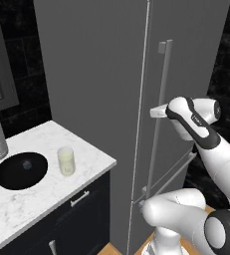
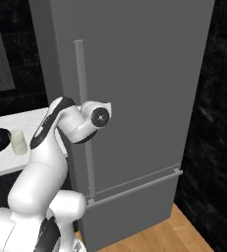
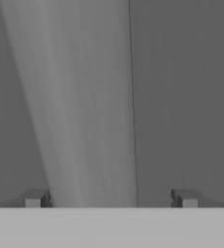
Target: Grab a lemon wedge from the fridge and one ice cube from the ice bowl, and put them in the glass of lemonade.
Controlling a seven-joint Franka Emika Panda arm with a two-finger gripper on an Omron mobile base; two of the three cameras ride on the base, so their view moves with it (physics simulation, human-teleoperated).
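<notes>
The tool (image 3: 108, 198) is straddling the fridge (image 1: 96, 74) handle (image 3: 84, 106), fingers spread wide, and may slip off if clenched off-centre.

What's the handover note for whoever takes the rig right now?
Gripper: open, jaws on either side of the fridge handle, not closed on it.
Fridge: door shut; lemon wedge not retrieved.
Ice bowl: on the counter, ice cube in it.
Glass of lemonade: upright beside the bowl.
Done: reached the handle.
Left: close, pull the door open, fetch wedge and cube, drop both in the glass.
</notes>
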